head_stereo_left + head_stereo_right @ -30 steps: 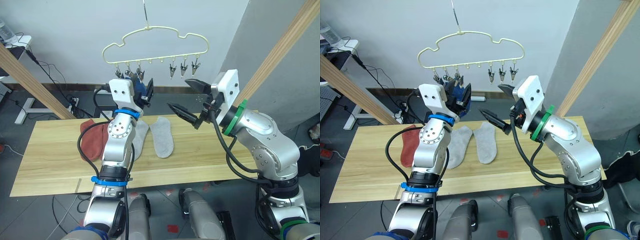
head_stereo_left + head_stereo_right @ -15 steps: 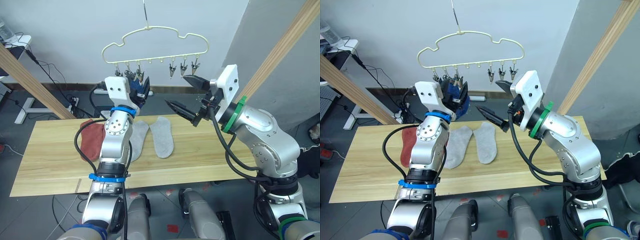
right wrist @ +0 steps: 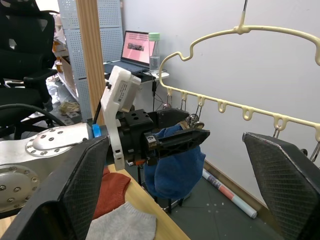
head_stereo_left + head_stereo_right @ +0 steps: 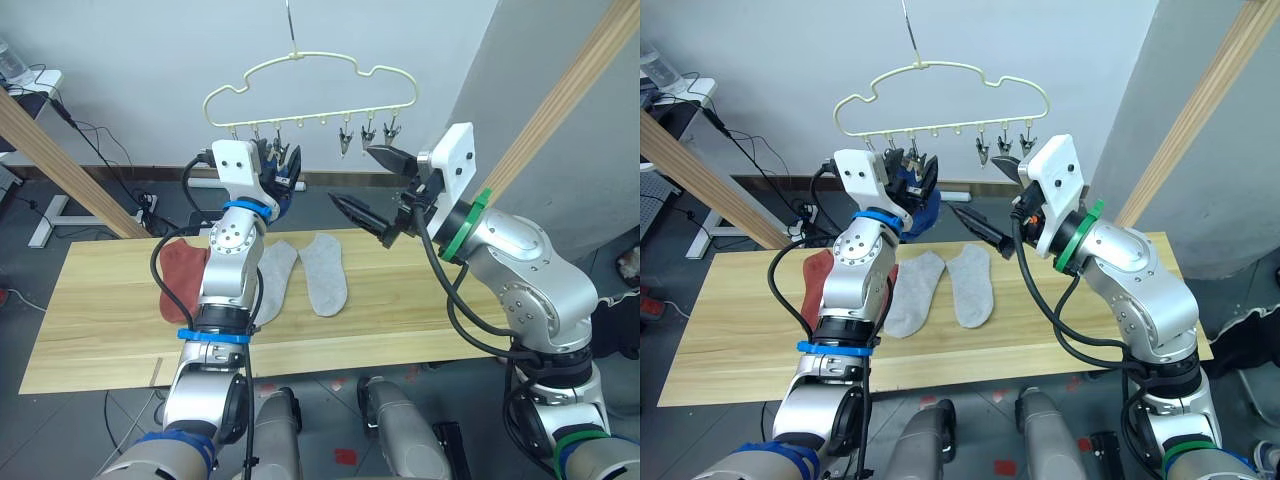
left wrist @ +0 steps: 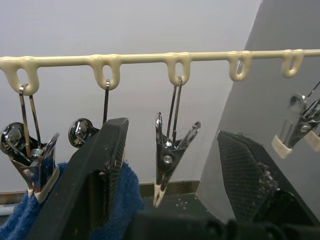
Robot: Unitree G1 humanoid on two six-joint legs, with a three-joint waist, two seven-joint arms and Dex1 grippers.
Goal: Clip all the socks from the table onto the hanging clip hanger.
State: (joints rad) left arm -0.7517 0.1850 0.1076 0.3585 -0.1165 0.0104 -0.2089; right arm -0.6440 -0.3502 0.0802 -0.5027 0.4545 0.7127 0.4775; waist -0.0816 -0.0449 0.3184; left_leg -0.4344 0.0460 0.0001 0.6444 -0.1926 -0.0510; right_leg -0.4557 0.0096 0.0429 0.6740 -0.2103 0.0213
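The clip hanger (image 4: pixel 310 95) hangs by its hook above the far edge of the table (image 4: pixel 420 320), and six metal clips hang along its bottom bar: three bunched toward its left end, three toward its right.

The left gripper (image 4: pixel 280 172) is raised right up under the left three clips. In the left wrist view its fingers (image 5: pixel 95 175) stand spread apart, one clip hanging free in the gap between them, while a blue sock (image 5: pixel 120 200) bunches against the inner face of one finger; whether that sock is pinched by a clip or only resting there cannot be told. In the right wrist view the blue sock (image 3: pixel 175 167) droops below the left gripper.

The right gripper (image 4: pixel 372 185) hovers just below the hanger's right three clips, fingers wide apart and empty.

On the table under the hanger lie two light grey socks (image 4: pixel 322 272) side by side, and left of them, partly behind the left arm, rust-red sock (image 4: pixel 180 275) material whose count cannot be told.
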